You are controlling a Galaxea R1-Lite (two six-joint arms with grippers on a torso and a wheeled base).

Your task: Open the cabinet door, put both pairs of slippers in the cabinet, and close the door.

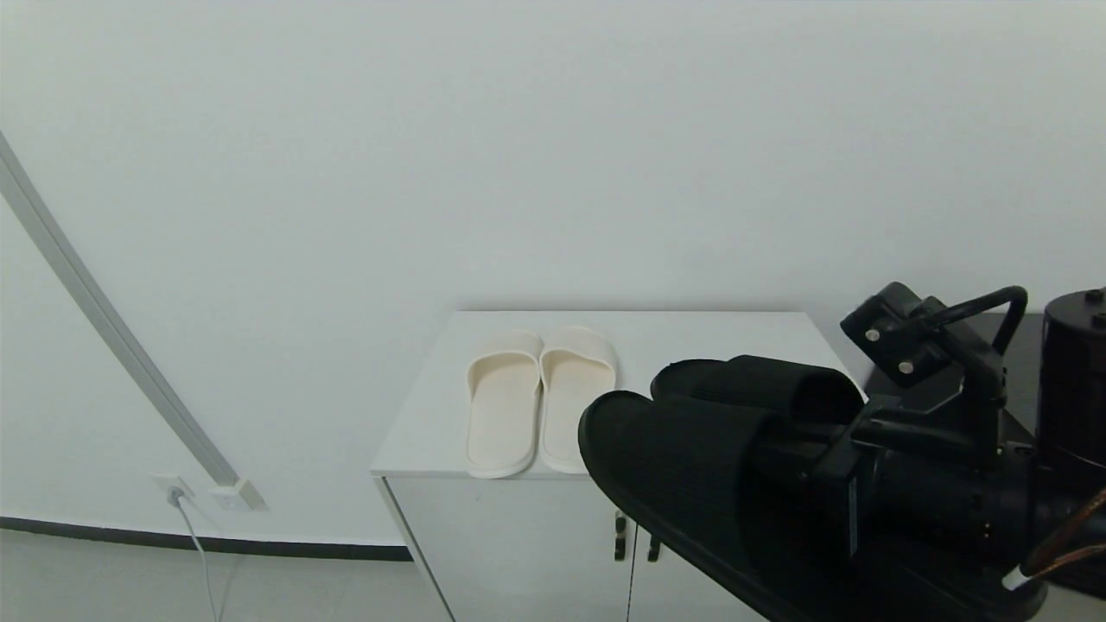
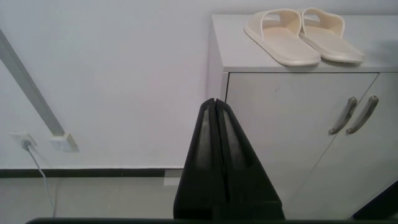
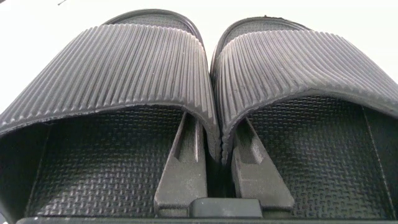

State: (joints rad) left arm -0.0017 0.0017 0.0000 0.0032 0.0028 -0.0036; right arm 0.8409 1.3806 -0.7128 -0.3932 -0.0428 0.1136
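Your right gripper (image 3: 214, 134) pinches both black slippers (image 1: 683, 449) by their inner straps, toes toward 10 o'clock. The closed cabinet (image 1: 518, 536) has its handles (image 1: 619, 536) at 6 o'clock below the toes. Your left gripper (image 2: 215, 112) is pressed together, empty, free to pull.

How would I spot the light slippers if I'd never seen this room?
Find the white cabinet against the wall. On its top, toward the left side, the cream slippers lie flat side by side, toes toward the wall. Unlike the black slippers, which are dark, ribbed and gripped in the right gripper, these are pale and smooth.
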